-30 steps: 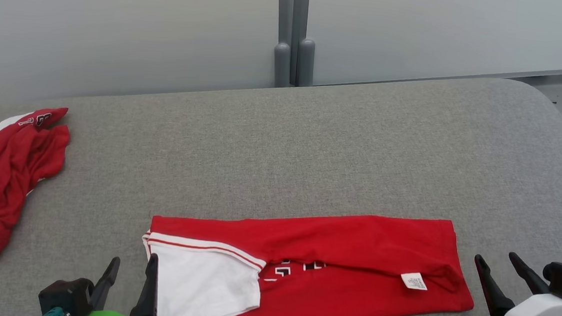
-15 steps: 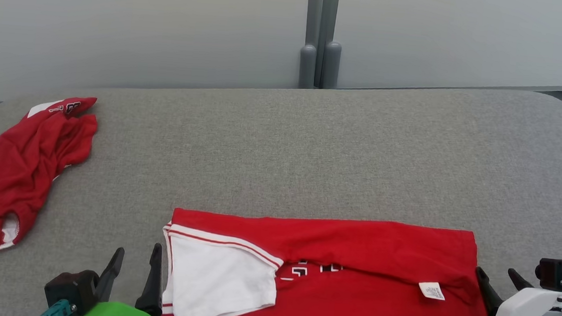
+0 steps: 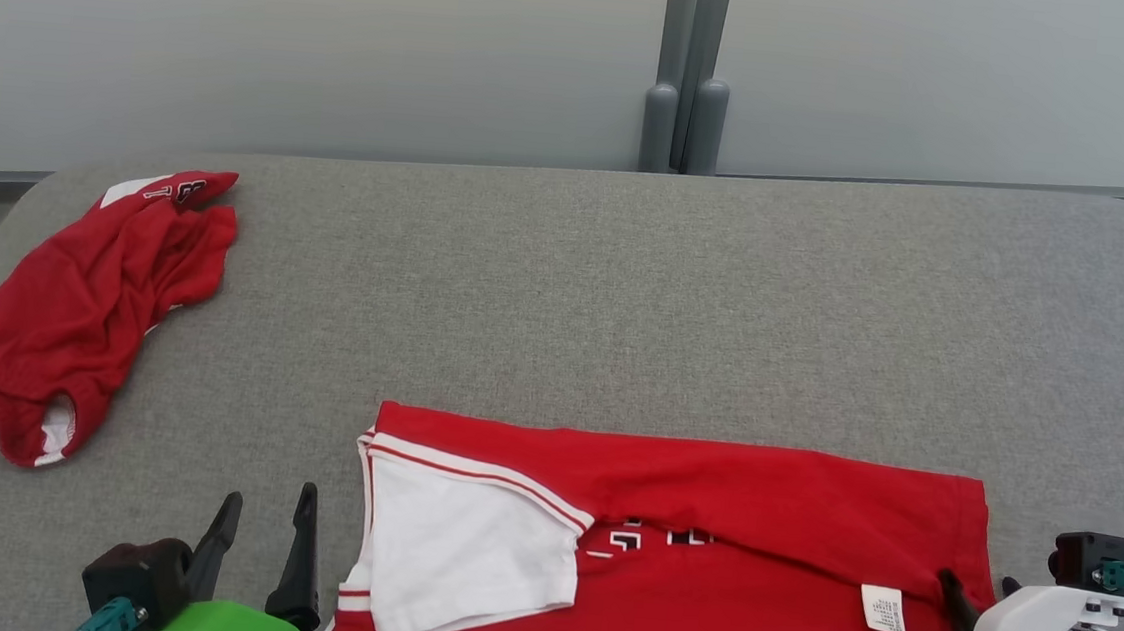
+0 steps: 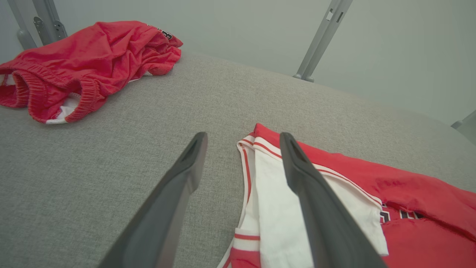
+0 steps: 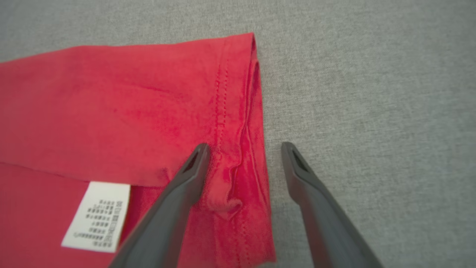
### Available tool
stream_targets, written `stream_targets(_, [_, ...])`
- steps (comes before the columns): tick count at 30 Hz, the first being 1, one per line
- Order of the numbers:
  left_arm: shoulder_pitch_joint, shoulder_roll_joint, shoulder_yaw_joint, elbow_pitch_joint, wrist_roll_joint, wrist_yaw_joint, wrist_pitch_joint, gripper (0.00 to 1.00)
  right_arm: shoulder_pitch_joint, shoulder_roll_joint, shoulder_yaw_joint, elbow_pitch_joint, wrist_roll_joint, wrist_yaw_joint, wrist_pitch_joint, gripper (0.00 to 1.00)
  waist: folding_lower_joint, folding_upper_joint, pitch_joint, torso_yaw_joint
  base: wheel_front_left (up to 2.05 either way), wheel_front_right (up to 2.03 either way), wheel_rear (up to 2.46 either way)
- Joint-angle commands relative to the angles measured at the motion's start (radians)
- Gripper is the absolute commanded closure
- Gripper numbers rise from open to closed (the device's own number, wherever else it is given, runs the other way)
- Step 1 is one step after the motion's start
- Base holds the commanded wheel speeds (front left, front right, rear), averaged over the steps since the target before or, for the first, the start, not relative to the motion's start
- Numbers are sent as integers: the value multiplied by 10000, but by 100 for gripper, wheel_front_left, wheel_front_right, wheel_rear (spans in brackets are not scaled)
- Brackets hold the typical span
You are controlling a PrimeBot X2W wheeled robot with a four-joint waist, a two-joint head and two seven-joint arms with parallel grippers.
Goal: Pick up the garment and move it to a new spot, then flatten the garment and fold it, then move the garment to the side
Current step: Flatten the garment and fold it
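1. Folding looks underway: long red-and-white jersey garment [image 3: 706, 527] lies doubled lengthwise near grey fabric table's [image 3: 624, 290] front edge.
2. Left gripper [image 3: 269, 495] and right gripper [image 5: 244, 146], both spread and empty, straddle its ends; next, probably pinch only the right end.

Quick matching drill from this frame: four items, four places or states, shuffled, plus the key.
Items:
1. shirt
2. shorts
3. label
4. right gripper

Places or states:
A. bunched up, far left
B. open, astride the shirt's right hem
C. white, near the shirt's right end
D. folded into a long strip, front centre

Pairs: 1-D, 2-A, 3-C, 4-B
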Motion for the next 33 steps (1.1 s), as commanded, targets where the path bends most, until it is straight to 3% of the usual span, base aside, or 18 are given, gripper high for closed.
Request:
stream_targets(1, [-13,24,34,-11,-68,50,-64,0,-148,95,-15,130,-99,1,2,0,0,47,15,21,0,0,0])
stream_targets(6, [17,32,65,20,-104,64,-94,0,-300,331,111,477,-194,1,185,0,0,47,49,8,0,0,0])
stream_targets(7, [17,33,67,25,-108,71,-99,0,-337,377,149,526,-230,2,199,19,0,47,54,1,0,0,0])
stream_targets(8, [14,32,66,30,-108,73,-97,0,-367,425,170,559,-257,2,195,51,0,47,59,-5,0,0,0])
stream_targets(11, [3,24,59,44,-124,90,-108,0,-482,511,160,636,-322,2,194,85,0,47,56,-24,0,0,0])
stream_targets(13, [8,19,54,54,-137,103,-115,0,-550,549,34,658,-274,2,150,100,0,47,53,-44,0,0,0])
stream_targets(21, [111,64,113,99,-196,134,-180,0,-770,594,-411,529,537,-3,302,100,0,47,42,-232,0,0,0])
stream_targets(33, [107,37,48,37,-198,138,-248,0,-742,-687,-891,-272,889,-7,677,100,0,47,-3,-870,0,0,0])
